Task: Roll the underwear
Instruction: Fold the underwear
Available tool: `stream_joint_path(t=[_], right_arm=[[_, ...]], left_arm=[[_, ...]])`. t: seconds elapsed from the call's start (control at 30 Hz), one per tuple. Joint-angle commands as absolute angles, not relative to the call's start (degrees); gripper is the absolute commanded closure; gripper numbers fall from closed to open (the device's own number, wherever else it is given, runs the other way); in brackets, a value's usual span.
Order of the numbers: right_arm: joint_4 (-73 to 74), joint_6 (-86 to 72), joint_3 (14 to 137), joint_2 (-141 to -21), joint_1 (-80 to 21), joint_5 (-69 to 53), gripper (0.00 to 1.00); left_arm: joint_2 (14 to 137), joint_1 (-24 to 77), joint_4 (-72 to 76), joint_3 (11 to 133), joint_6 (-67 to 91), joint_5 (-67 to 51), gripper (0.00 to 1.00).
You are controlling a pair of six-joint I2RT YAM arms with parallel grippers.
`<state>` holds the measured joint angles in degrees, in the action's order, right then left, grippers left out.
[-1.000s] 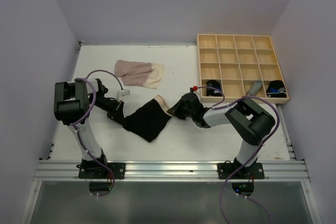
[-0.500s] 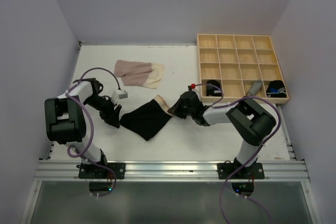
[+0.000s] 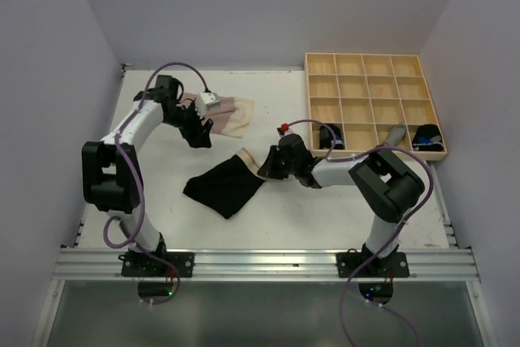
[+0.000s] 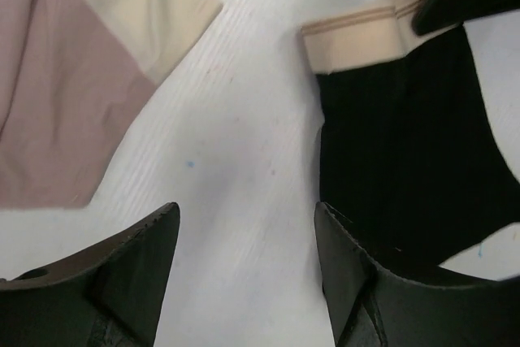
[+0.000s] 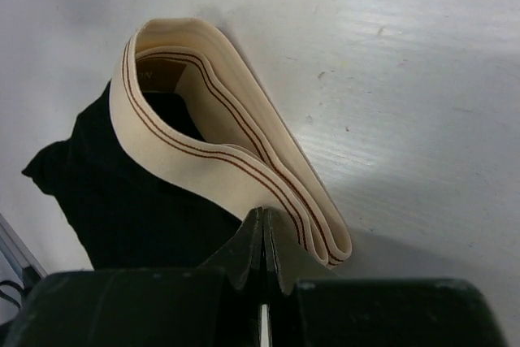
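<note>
The left arm (image 3: 134,129) stretches forward from its base, its elbow bent and its wrist tipped down toward the table (image 3: 309,217). The left gripper (image 3: 198,132) hangs above bare table just beside the near edge of the pale beige-pink underwear (image 3: 226,111), its 2 fingers (image 4: 130,270) spread wide with nothing between them. The right arm (image 3: 345,172) is folded low and reaches leftward. The right gripper (image 3: 268,164) is pinched tight on the beige waistband (image 5: 203,160) of the black underwear (image 3: 226,188), which lies spread on the table between the 2 arms.
</note>
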<state>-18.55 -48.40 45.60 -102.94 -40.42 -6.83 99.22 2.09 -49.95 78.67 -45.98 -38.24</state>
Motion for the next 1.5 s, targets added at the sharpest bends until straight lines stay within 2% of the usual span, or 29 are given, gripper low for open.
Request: stream_joint_path(t=[0.0,0.07,0.17,0.2,0.37,0.53,0.67,0.77,0.9,1.0,1.13,1.2,1.23,1.27,1.37,1.47], right_arm=[[-11.78,-37.72,46.40,-106.96,-40.52,-11.67,1.00],[-9.59,-34.30,48.77,-109.68,-40.52,-13.44,1.00],[-7.12,-32.35,51.32,-112.14,-40.08,-13.80,1.00],[-7.21,-32.43,51.59,-112.41,-39.82,-13.71,1.00],[-6.07,-31.65,54.66,-113.82,-37.79,-13.62,1.00],[-1.33,-26.46,59.75,-114.52,-36.57,-15.03,1.00],[1.58,-21.37,62.31,-115.05,-36.56,-17.92,1.00],[2.20,-19.70,63.46,-115.31,-36.56,-19.59,1.00],[3.16,-19.34,64.34,-115.22,-36.48,-20.57,1.00],[3.43,-19.95,64.86,-115.22,-36.56,-20.48,1.00],[2.99,-21.18,64.95,-115.58,-36.56,-20.92,1.00],[2.38,-21.27,64.86,-115.84,-36.48,-21.18,1.00],[2.29,-21.36,64.78,-115.93,-36.56,-21.62,1.00],[2.02,-21.18,64.69,-116.36,-36.48,-22.06,1.00],[2.37,-21.01,64.86,-117.07,-36.48,-22.67,1.00],[3.34,-20.92,65.30,-117.25,-36.47,-22.41,1.00]], left_arm=[[102.39,6.67,-38.35,78.93,-35.72,-39.47,0.29],[102.22,9.91,-30.52,76.47,-30.27,-35.10,0.30],[104.84,13.18,-28.74,76.20,-27.34,-32.10,0.36],[105.55,13.62,-28.83,75.94,-27.33,-32.08,0.40],[104.60,14.06,-29.53,67.53,-29.26,-35.32,0.49],[98.98,14.06,-32.95,59.16,-32.96,-40.69,0.48],[91.68,12.84,-29.45,56.07,-30.86,-41.74,0.38],[91.05,9.86,-27.69,61.59,-28.58,-42.63,0.33],[99.56,7.91,-31.97,73.89,-27.77,-40.78,0.34],[103.71,8.26,-34.36,79.18,-27.33,-43.23,0.43],[102.49,9.75,-32.35,74.03,-26.28,-45.61,0.60],[101.16,9.84,-30.86,72.08,-26.28,-45.97,0.55],[101.16,9.84,-30.94,71.81,-27.58,-47.18,0.50],[101.86,9.84,-31.37,72.50,-28.90,-48.33,0.41],[106.58,10.02,-40.66,77.41,-40.75,-53.95,0.37],[112.64,10.28,-51.83,85.15,-49.99,-54.85,0.37]])
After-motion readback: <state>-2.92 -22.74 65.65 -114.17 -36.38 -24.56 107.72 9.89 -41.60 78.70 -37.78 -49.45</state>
